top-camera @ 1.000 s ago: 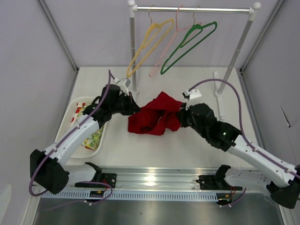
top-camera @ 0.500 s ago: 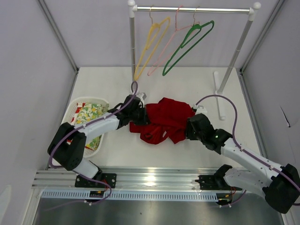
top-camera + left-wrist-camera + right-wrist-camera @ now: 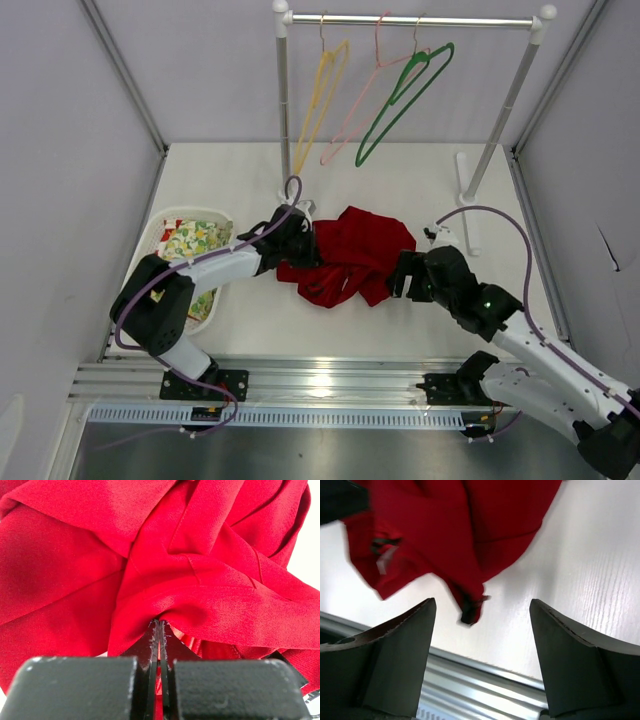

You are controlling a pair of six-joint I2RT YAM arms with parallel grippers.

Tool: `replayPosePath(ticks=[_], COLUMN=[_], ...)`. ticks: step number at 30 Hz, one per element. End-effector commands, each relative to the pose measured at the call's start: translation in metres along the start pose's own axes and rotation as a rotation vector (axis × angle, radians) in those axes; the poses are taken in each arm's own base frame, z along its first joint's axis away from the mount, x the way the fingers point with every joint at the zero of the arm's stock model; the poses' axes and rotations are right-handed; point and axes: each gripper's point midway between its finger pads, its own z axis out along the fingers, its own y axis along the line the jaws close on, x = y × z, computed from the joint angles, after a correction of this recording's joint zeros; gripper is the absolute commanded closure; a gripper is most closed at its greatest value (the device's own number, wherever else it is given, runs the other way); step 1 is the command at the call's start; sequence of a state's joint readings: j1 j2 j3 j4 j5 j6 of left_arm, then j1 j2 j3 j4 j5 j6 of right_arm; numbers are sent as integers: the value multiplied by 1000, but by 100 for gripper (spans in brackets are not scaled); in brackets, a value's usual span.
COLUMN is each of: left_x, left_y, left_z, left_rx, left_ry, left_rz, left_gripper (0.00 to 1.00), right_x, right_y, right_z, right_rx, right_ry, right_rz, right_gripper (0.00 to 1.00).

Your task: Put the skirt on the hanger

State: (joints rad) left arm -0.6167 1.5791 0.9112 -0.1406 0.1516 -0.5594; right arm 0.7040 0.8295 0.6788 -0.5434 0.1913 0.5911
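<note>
The skirt lies crumpled mid-surface, well apart from the pink hanger on the far rail. It looks light, limp and prone to slump, so I judge it is best taken along its waist edge at two spread points. The left tool is pinched fully closed on a fold at its left edge, while the right tool stands wide open and empty just right of the cloth.

The skirt lies at mid-frame on the tabletop. Left of it sits a basket holding a cloth. Behind, at the top of the frame, the hanger hangs on a rail between two other hangers.
</note>
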Motion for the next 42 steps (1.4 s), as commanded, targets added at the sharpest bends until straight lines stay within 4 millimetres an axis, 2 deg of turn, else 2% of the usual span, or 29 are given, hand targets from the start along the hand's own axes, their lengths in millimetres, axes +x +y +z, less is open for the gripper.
replayPosePath(ticks=[1, 5, 9, 12, 14, 15, 16, 21, 23, 24, 26, 27, 29, 30, 32, 33, 36, 41, 42], left_x=[-6, -8, -7, -9, -9, -8, -9, -8, -9, -9, -10, -11, -13, -12, -14, -14, -12, 4, 6], left_y=[-9, -12, -13, -15, -14, -14, -13, -12, -11, -10, -9, -9, -11, -10, -12, -13, -15, -20, -14], left_z=[-1, -2, -1, -3, -2, -3, -3, -8, -11, -12, -16, -17, -20, -21, -23, -25, -30, -46, -50], left_rx=[19, 26, 27, 31, 27, 25, 20, 22, 15, 8, -1, -1, 4, 5, 14, 17, 33, 42, 2], left_ry=[-40, -46, -43, -48, -47, -44, -50, -54, -61, -60, -64, -66, -75, -74, -79, -83, -81, -72, -75], left_rz=[13, 15, 15, 18, 17, 21, 20, 29, 36, 45, 62, 65, 78, 80, 89, 92, 103, 156, 161], left_gripper=[100, 100, 100, 100, 100, 100, 100, 100, 100, 100, 99, 96, 90, 83, 76, 68, 61, 45, 44], right_x=[-21, -19, -22, -14, -16, -19, -16, -3, 5, 7, 9, 8, 1, -2, -7, -12, -10, -7, -7], right_y=[17, 21, 40, 33, 25, 26, 21, 21, 15, 12, 5, 1, -5, -9, -13, -17, -19, -14, -15], right_z=[-21, -16, -13, 1, 10, 14, 19, 43, 50, 54, 58, 59, 61, 62, 64, 65, 72, 73, 73], right_rx=[-51, -53, -109, -3, 65, 62, 77, 68, 83, 93, 110, 120, 128, 138, 152, 163, 167, 145, 147], right_ry=[-43, -31, -39, -22, -37, -52, -51, -23, -12, -11, -14, -21, -44, -59, -78, -84, -58, -40, -37], right_rz=[57, 116, 160, 100, 90, 99, 103, 111, 104, 96, 75, 66, 57, 32, 14, 1, -15, -20, -19], right_gripper=[18, 18, 16, 15, 14, 13, 13, 13, 20, 38, 59, 76, 84, 89, 92, 94, 96, 97, 97])
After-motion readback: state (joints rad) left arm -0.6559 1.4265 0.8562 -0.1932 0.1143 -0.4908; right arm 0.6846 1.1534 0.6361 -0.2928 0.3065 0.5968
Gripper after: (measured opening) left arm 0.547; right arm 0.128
